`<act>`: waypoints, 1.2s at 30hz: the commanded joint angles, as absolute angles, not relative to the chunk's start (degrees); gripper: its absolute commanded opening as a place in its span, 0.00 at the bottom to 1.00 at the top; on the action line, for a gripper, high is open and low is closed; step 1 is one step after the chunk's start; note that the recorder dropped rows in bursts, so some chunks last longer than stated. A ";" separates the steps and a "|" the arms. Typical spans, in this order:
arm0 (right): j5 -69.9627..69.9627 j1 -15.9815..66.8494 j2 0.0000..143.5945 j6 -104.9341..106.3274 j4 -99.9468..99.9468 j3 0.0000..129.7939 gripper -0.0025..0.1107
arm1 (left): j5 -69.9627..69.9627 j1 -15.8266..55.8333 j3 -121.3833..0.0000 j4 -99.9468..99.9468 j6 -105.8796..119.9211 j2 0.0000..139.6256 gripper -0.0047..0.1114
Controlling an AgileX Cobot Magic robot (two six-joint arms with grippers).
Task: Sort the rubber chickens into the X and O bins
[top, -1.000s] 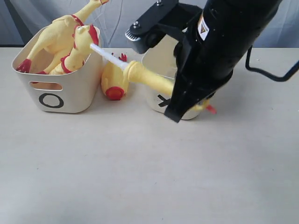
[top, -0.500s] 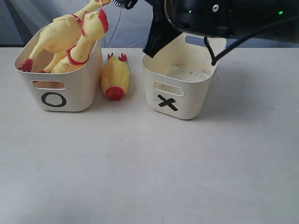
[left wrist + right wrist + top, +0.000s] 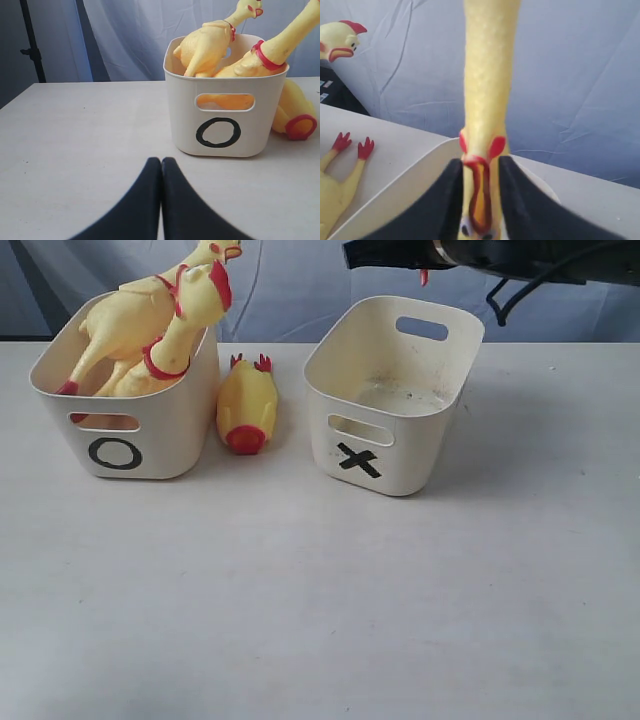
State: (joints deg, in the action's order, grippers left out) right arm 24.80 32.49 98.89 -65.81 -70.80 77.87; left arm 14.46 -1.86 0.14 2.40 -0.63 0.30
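The O bin (image 3: 115, 445) holds two yellow rubber chickens (image 3: 125, 320) with their necks sticking up; the left wrist view shows this O bin (image 3: 225, 125) too. A plump chicken (image 3: 247, 405) lies on the table between the bins. The X bin (image 3: 385, 410) holds no chicken. My right gripper (image 3: 479, 167) is shut on the head of a slim chicken (image 3: 487, 75), above the X bin's rim (image 3: 415, 170). In the exterior view only a red tip (image 3: 424, 278) of it shows under the right arm (image 3: 450, 252). My left gripper (image 3: 161, 161) is shut and empty, low before the O bin.
A grey cloth backdrop (image 3: 290, 290) hangs behind the table. A black stand (image 3: 31, 45) rises at the table's far side in the left wrist view. Bare tabletop (image 3: 320, 610) stretches in front of both bins.
The right arm rose from in front of the X bin to the top edge, carrying the slim chicken almost out of view. The chickens in the O bin shifted slightly.
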 commanded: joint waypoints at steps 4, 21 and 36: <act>22.16 31.44 98.61 -66.24 -70.06 78.06 0.81 | 13.66 -1.66 0.00 2.41 -0.97 0.00 0.04; 24.42 35.63 100.11 1.56 -19.06 73.20 0.55 | 13.66 -1.66 0.00 2.41 -0.97 0.00 0.04; 1.42 47.29 117.68 31.23 10.97 73.45 0.21 | 13.66 -1.66 0.00 2.41 -0.97 0.00 0.04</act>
State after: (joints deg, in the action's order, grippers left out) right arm 4.23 47.52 116.40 30.82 10.61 73.36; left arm 14.46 -1.86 0.14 2.40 -0.63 0.30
